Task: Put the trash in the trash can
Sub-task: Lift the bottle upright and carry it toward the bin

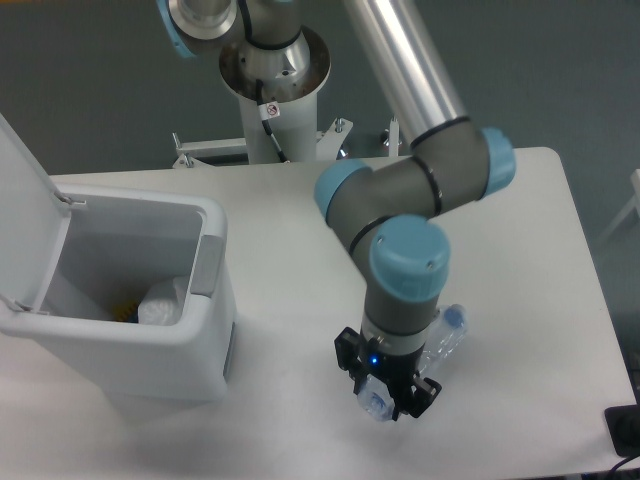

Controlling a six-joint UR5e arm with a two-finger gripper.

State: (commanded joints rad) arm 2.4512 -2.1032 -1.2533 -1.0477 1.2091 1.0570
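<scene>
Crushed clear bottle [446,336] between the arm's jaws beside an open-lidded bin [150,345].

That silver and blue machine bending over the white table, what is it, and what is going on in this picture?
It is a robot arm, seen from one fixed camera looking down from above. Its silver tube and blue-capped joints end in a two-finger end effector, the part that grasps. That end effector is holding a crushed clear plastic bottle above the white table. On the left stands a white trash can with its flip lid open. A crumpled white wrapper already lies inside it.
</scene>
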